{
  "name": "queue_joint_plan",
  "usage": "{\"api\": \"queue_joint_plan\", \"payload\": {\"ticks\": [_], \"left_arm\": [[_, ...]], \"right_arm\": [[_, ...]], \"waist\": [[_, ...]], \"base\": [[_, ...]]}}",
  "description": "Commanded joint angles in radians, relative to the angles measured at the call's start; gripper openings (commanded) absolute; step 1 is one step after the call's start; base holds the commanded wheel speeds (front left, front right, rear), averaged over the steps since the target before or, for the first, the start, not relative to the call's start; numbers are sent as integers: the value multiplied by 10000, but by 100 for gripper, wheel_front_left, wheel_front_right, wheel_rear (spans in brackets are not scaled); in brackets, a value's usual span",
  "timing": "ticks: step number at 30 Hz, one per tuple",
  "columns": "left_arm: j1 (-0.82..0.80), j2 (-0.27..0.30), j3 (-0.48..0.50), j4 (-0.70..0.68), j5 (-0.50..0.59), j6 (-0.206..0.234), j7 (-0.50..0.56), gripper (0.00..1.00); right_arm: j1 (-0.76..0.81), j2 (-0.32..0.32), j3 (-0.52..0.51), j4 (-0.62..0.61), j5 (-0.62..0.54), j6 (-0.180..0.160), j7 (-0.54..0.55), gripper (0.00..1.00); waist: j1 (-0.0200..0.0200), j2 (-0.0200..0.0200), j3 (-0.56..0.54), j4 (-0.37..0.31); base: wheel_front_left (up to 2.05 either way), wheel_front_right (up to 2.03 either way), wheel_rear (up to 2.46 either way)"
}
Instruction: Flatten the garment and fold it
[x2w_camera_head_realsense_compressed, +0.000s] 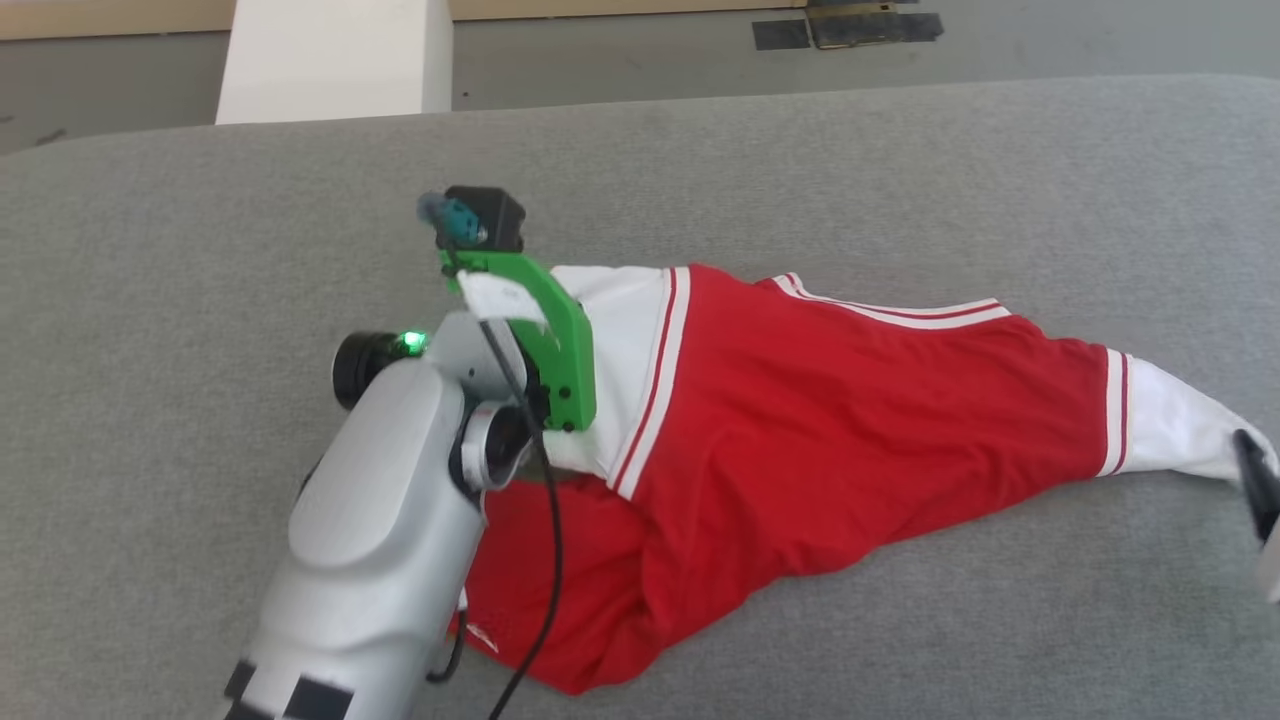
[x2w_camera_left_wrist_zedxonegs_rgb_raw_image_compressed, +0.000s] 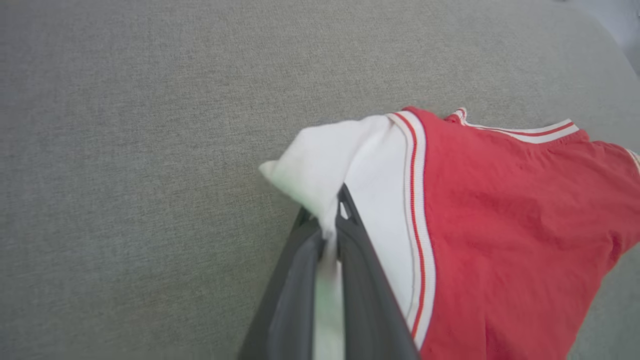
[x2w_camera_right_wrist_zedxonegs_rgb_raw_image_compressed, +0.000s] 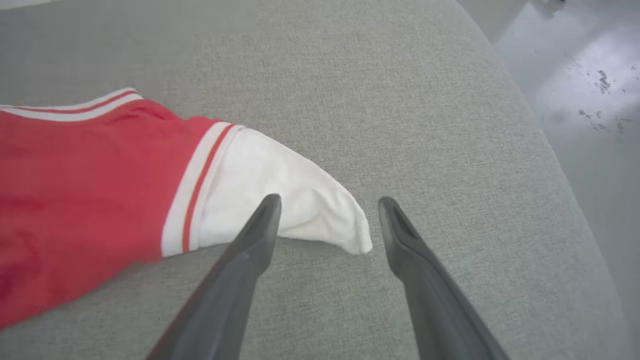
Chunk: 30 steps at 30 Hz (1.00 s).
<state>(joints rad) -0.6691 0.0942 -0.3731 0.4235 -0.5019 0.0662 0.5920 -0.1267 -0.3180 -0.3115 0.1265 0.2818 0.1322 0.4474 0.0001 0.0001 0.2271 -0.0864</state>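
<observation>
left wrist view: left gripper (x2w_camera_left_wrist_zedxonegs_rgb_raw_image_compressed: 327, 215) clamps the shirt's (x2w_camera_left_wrist_zedxonegs_rgb_raw_image_compressed: 500, 225) white sleeve (x2w_camera_left_wrist_zedxonegs_rgb_raw_image_compressed: 325, 160), probably to stretch it flat; right gripper (x2w_camera_right_wrist_zedxonegs_rgb_raw_image_compressed: 330, 202) hangs spread over the other sleeve (x2w_camera_right_wrist_zedxonegs_rgb_raw_image_compressed: 280, 185).

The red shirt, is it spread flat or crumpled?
Crumpled: the shirt lies bunched and creased on the grey surface, one white sleeve pinched in the left pincer.

No text or number can be read; a small white mark (x2w_camera_head_realsense_compressed: 483, 637) on the garment (x2w_camera_head_realsense_compressed: 800, 420) is illegible.
</observation>
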Motion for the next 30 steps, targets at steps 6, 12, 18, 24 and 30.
{"api": "queue_joint_plan", "payload": {"ticks": [6, 12, 18, 24, 30], "left_arm": [[1240, 280, 39, -1882, -204, 454, 259, 0], [1505, 357, -142, -2862, -99, 700, 594, 0], [1570, 350, -346, -3278, -21, 781, 745, 0], [1681, 341, -330, -3364, -166, 714, 604, 0], [1473, 210, 73, -3423, -624, 416, -132, 0]], "right_arm": [[-1128, -944, 595, 663, -569, -15, 1565, 100], [-1687, -1383, 1163, 1873, -980, -15, 2665, 100], [-1935, -1331, 1478, 2615, -1171, -15, 3121, 100], [-2100, -1265, 1894, 3022, -615, -15, 3379, 0], [-2649, -1470, 1858, 2529, 108, -15, 2710, 0]], "waist": [[-1, -1, 373, 309], [-1, -1, 851, 517], [-1, -1, 1185, 598], [-1, -1, 1159, 561], [-1, -1, 505, 576]], "base": [[0, 0, 0], [0, 0, 0], [0, 0, 0], [0, 0, 0], [0, 0, 0]]}}
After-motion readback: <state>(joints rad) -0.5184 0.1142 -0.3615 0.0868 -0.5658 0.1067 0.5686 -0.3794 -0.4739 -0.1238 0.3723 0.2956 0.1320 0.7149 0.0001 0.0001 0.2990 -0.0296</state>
